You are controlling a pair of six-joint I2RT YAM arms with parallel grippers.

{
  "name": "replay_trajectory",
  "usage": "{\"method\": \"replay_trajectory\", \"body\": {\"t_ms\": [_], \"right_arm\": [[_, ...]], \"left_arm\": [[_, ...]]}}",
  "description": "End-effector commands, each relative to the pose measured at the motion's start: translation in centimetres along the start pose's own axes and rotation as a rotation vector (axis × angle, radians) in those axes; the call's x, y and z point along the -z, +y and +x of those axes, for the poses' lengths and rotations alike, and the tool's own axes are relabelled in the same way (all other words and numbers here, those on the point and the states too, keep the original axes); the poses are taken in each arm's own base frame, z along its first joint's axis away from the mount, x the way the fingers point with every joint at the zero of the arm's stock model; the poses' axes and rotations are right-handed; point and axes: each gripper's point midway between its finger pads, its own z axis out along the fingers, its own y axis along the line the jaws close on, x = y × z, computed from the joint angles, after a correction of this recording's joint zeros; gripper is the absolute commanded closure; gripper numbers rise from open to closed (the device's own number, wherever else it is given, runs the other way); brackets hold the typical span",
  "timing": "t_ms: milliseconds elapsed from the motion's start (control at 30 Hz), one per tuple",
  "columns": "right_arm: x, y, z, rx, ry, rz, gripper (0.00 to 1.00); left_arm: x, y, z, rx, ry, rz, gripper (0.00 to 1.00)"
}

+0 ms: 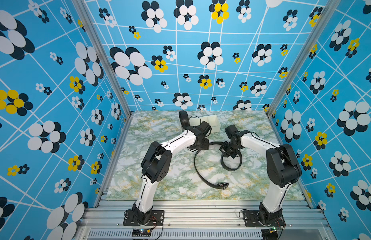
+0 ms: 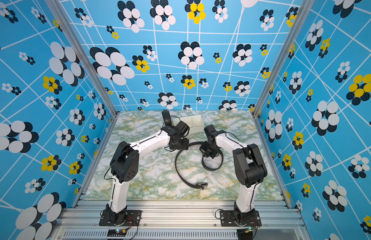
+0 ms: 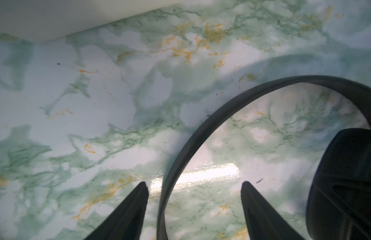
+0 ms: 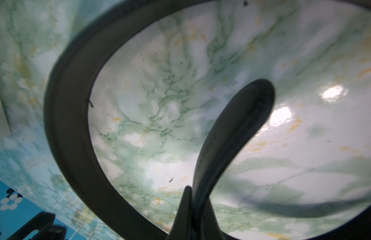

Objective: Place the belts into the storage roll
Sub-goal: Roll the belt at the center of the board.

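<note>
Right fingers [image 4: 185, 209] pinch the tip of the loose belt [image 4: 66, 108]; left fingers [image 3: 128, 212] stand wide astride it, so its coil may spring open.

the green marbled table [image 1: 170, 187] is carrying a loose black belt [image 1: 213, 185], curling from the left gripper [image 3: 195, 184] to the right gripper [image 4: 193, 195], and the storage roll [image 1: 215, 126], sitting just beyond the left gripper.

The left arm [image 1: 176, 142] and right arm [image 1: 256, 142] are reaching forward and inward, elbows bent, wrists pointing down. The left tool [image 3: 195, 182] is holding its fingers wide apart. The right tool [image 4: 192, 193] is pinching a belt [image 4: 242, 116] between closed fingers. Both tools are hanging low, near each other.
</note>
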Motion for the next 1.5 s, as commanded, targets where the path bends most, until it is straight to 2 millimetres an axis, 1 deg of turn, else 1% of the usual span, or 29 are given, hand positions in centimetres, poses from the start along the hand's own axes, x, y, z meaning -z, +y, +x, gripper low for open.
{"method": "replay_trajectory", "body": {"t_ms": [0,100,133,167,200,233,267,300,333,367,433,567,633,667,700,767,833,900,933,1033,1100,1167,1233,1300,1333,1400,1467], "right_arm": [[1.3,0.2,0.3,0.018,-0.006,-0.021,1.0],[1.2,-0.2,0.6,0.012,-0.003,-0.008,1.0],[1.2,-0.3,0.6,0.006,-0.003,-0.005,1.0],[1.1,-0.5,0.7,0.003,-0.003,0.001,1.0],[1.0,-0.7,0.8,-0.005,-0.003,0.009,1.0],[1.0,-0.6,0.8,-0.01,-0.006,0.007,1.0],[1.0,-0.5,0.7,-0.012,-0.011,0.006,1.0],[1.0,-0.4,0.7,-0.011,-0.016,0.009,1.0],[1.1,-0.1,0.7,-0.009,-0.022,0.007,1.0],[1.0,0.1,0.7,-0.007,-0.025,0.007,1.0],[0.8,0.7,0.7,-0.003,-0.031,0.01,1.0],[0.1,3.0,1.3,0.014,-0.025,-0.003,1.0],[-0.4,4.3,1.9,0.024,-0.024,-0.006,1.0],[-0.6,4.7,2.0,0.023,-0.027,-0.004,1.0],[-0.9,5.2,2.2,0.023,-0.03,-0.011,1.0],[-1.2,6.1,2.6,0.025,-0.029,-0.012,1.0],[-1.6,6.6,3.2,0.032,-0.02,-0.004,1.0],[-1.9,7.1,3.8,0.041,-0.019,-0.003,1.0],[-1.9,7.0,4.0,0.038,-0.024,0.008,1.0],[-2.3,6.7,4.9,0.018,-0.028,0.024,1.0],[-2.5,6.6,5.7,0.009,-0.029,0.028,1.0],[-3.1,6.3,6.6,-0.011,-0.016,0.027,1.0],[-3.8,5.9,7.4,-0.046,0.011,0.032,1.0],[-4.4,5.7,7.8,-0.071,0.017,0.022,1.0],[-4.5,5.5,7.7,-0.084,0.011,0.027,1.0],[-4.4,5.6,7.5,-0.092,0.002,0.021,1.0],[-4.3,5.7,7.5,-0.103,-0.003,0.017,1.0]], "left_arm": [[-0.8,-0.2,0.0,-0.186,0.058,-0.033,0.26],[-2.7,-0.3,-0.5,-0.225,0.089,-0.055,0.28],[-3.3,-0.1,-0.7,-0.226,0.1,-0.06,0.34],[-3.8,0.2,-0.6,-0.221,0.118,-0.064,0.46],[-4.1,0.4,-0.5,-0.209,0.136,-0.057,0.69],[-4.2,0.6,-0.3,-0.198,0.149,-0.05,0.85],[-4.2,0.9,-0.2,-0.192,0.157,-0.052,0.93],[-3.9,1.3,0.1,-0.18,0.165,-0.055,0.98],[-3.6,1.7,0.5,-0.157,0.171,-0.05,1.0],[-3.4,2.4,0.9,-0.127,0.174,-0.048,1.0],[-2.1,4.1,1.6,-0.027,0.156,-0.04,1.0],[-0.2,7.8,4.7,0.228,0.123,-0.03,1.0],[0.5,8.9,6.9,0.394,0.08,0.0,1.0],[0.5,9.3,8.0,0.463,0.07,0.007,1.0],[1.0,9.5,8.6,0.54,0.031,0.028,1.0],[0.9,9.9,10.8,0.68,-0.012,0.042,1.0],[0.9,9.8,12.0,0.807,-0.071,0.065,1.0],[1.1,8.8,12.3,0.877,-0.144,0.109,1.0],[1.1,8.2,12.6,0.907,-0.163,0.111,1.0],[0.8,5.8,12.5,0.965,-0.192,0.166,1.0],[0.4,4.4,12.4,0.963,-0.19,0.195,1.0],[-0.1,3.3,12.6,0.934,-0.152,0.2,1.0],[-0.4,2.7,13.0,0.905,-0.127,0.196,1.0],[-0.4,2.2,13.3,0.877,-0.109,0.205,1.0],[-0.2,2.1,13.5,0.856,-0.094,0.202,0.98],[0.6,2.1,13.6,0.784,-0.083,0.192,0.8],[2.4,2.6,13.4,0.687,-0.081,0.146,0.64]]}}
